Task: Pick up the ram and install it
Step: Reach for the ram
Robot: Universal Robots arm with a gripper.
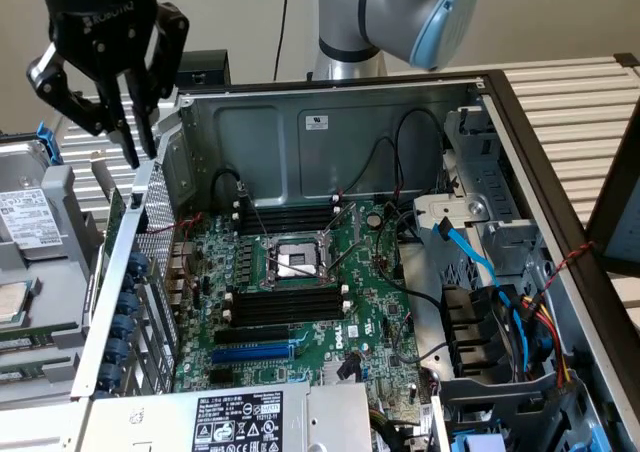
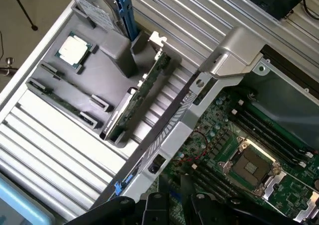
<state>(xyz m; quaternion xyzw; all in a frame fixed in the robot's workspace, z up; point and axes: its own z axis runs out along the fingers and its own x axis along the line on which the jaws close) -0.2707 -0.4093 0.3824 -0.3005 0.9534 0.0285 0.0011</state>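
Observation:
The ram (image 2: 61, 97) is a long thin green stick standing on its long edge in a grey tray (image 2: 107, 46), held between small clips beside a CPU chip (image 2: 75, 51). My black gripper (image 1: 125, 137) hangs in the air above the left wall of the open computer case (image 1: 150, 202), between the tray and the motherboard (image 1: 300, 272). Its fingers (image 1: 133, 152) stand apart and hold nothing. The fingertips (image 2: 154, 210) show dark over the case wall in the wrist view. Long black memory slots (image 1: 285, 307) lie on either side of the CPU socket (image 1: 290, 262).
A green expansion card (image 2: 139, 98) stands on edge in the tray next to the case wall. A hard drive with a blue bracket (image 2: 107, 6) sits at the tray's end. Cables (image 1: 480, 262), a drive cage (image 1: 490, 172) and the power supply (image 1: 240, 417) crowd the case.

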